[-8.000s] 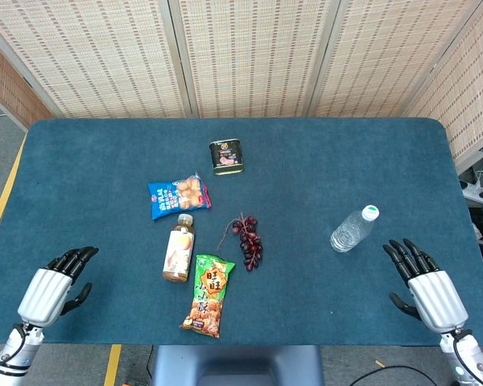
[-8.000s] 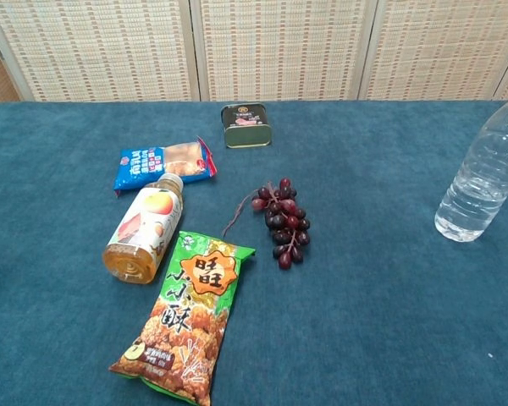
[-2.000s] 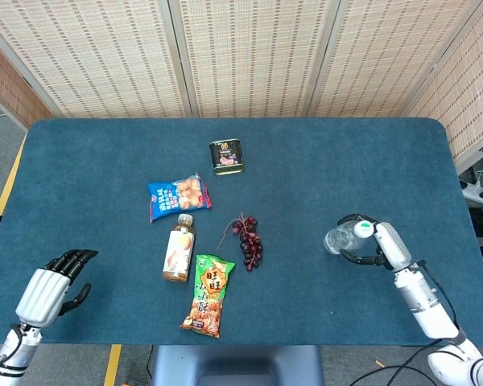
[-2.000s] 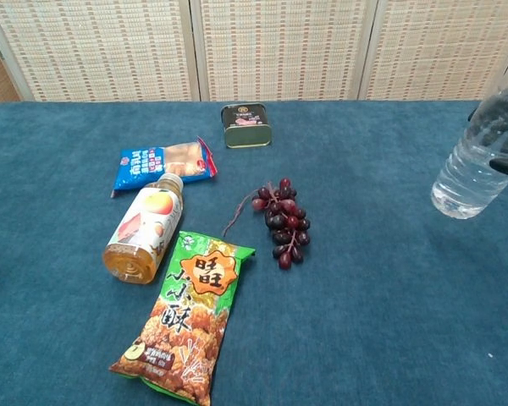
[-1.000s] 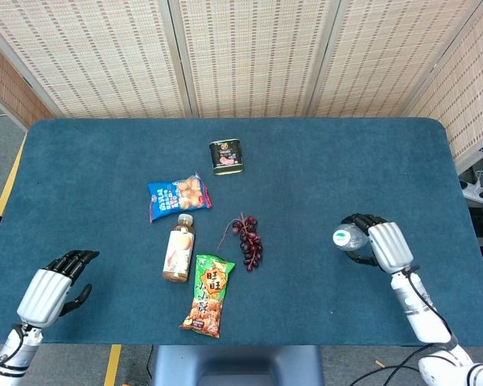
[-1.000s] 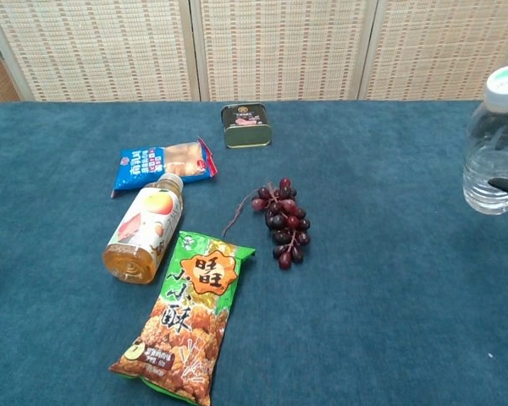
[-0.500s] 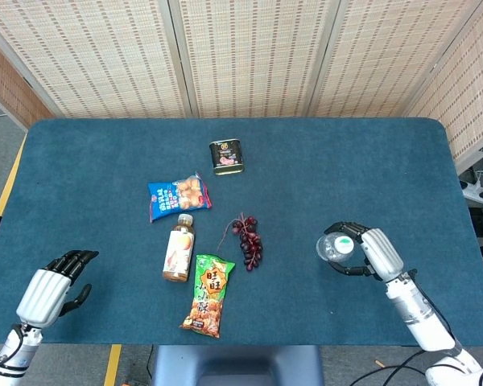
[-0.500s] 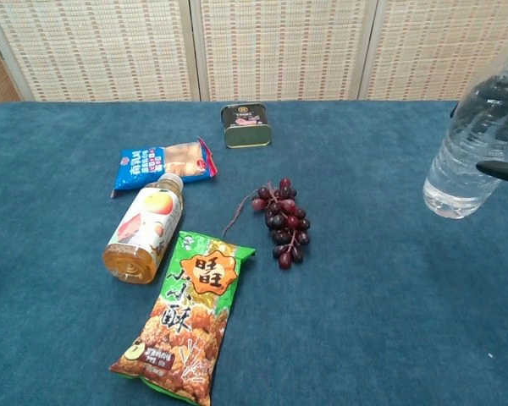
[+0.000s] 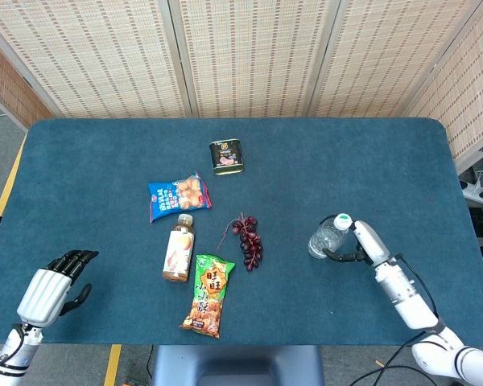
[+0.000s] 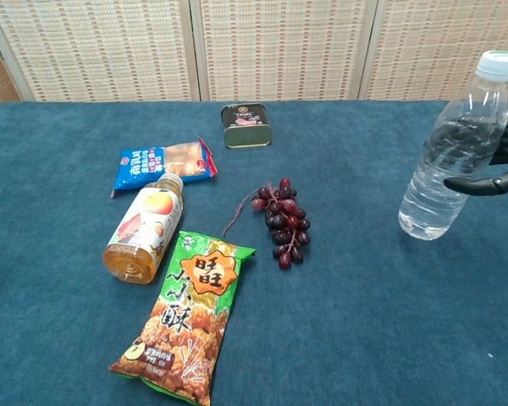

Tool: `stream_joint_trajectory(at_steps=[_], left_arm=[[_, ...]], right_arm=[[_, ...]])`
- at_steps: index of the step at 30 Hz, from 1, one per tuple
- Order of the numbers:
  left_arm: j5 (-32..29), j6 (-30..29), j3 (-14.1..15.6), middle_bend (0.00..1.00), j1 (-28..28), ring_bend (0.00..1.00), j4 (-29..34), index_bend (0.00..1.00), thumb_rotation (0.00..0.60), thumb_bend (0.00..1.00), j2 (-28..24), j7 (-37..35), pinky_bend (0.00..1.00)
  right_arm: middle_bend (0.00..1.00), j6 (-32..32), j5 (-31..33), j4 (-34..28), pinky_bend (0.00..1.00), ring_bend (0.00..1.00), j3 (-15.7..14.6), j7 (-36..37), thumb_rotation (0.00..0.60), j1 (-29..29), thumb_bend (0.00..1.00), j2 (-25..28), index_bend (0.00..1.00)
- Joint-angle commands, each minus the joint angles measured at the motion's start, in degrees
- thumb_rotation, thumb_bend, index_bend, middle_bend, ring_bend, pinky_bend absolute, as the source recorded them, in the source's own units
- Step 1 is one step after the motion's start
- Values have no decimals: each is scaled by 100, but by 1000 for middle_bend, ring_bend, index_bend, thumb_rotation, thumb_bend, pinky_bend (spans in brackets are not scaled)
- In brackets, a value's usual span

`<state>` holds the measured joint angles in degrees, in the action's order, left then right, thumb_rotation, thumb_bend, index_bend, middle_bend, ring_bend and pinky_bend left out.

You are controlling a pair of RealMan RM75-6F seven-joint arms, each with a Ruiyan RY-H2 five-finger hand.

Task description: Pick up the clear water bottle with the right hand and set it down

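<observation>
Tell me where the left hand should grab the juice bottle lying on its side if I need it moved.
Grip the juice bottle around its labelled middle, coming from above with fingers across its width. It lies flat, cap toward the blue snack bag, base close beside the green snack bag, so the ends are crowded. Its left flank is probably freest for the left hand.

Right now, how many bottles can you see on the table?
2. The clear water bottle is on the right, held by the right hand. The juice bottle lies left of the grapes.
</observation>
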<state>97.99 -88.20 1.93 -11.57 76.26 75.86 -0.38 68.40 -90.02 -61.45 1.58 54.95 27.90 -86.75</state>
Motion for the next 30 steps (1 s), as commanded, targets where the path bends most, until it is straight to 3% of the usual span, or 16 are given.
stream_joint_trajectory(at_steps=[1,4,8,12,21,30], left_arm=[[11,-13,0,217,0,205,3,172,600,381,-3,1,427],[18,-22,2,217,3,206,2,171,600,382,-2,6,427],[13,3,5,217,-3,205,0,172,600,382,1,22,427],[20,-3,8,217,-2,205,9,172,600,382,-4,29,427],[19,-9,4,217,-1,205,11,172,600,382,-5,38,427],[21,-17,5,217,3,206,13,172,600,382,-5,36,427]], right_arm=[[713,3,0,172,464,527,7,-85,600,24,553,-114,809],[665,-51,-220,311,430,438,-169,-154,600,85,545,-69,730],[388,-125,-423,413,260,177,-356,35,600,163,420,25,422],[265,-69,-451,581,185,65,-393,37,600,156,399,-15,307],[92,47,-464,677,83,0,-457,-158,600,97,325,65,21],[0,173,-313,518,73,0,-429,-714,600,-69,214,389,0]])
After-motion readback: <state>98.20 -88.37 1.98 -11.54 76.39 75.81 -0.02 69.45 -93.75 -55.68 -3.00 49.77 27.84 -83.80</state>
